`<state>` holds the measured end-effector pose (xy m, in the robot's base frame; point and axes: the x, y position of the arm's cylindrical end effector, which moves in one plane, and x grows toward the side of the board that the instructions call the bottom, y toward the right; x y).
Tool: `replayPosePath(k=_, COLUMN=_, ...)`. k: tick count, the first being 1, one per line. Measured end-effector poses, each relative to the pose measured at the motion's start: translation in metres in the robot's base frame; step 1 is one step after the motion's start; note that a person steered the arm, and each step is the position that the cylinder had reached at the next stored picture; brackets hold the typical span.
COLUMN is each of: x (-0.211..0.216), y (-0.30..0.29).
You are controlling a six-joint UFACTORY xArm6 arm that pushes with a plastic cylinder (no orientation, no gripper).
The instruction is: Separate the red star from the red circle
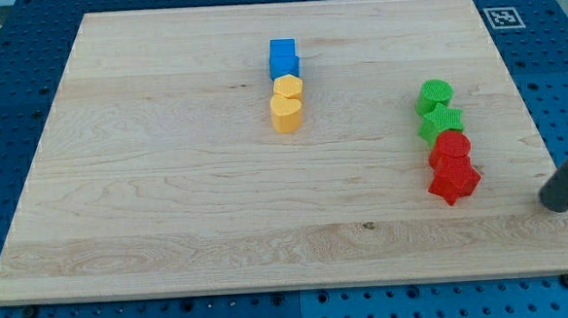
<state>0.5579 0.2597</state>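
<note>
The red star [455,181] lies at the view's right, touching the red circle [451,148] just above it. My tip [556,203] rests on the board to the right of the red star and a little lower, well apart from it. The rod rises from it out of the view's right edge.
A green circle [435,96] and a green star-like block [442,122] sit stacked in a column right above the red circle. A blue block [283,58], a yellow hexagon [288,87] and a yellow heart [284,112] form a column near the board's top middle. The wooden board [168,184] lies on a blue pegboard.
</note>
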Motion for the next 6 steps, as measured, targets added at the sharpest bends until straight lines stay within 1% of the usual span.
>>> replayPosePath(k=1, x=-0.012, y=-0.048)
replayPosePath(k=2, x=-0.019, y=-0.075)
replayPosePath(k=4, x=-0.014, y=-0.090)
replayPosePath(k=6, x=-0.014, y=-0.120)
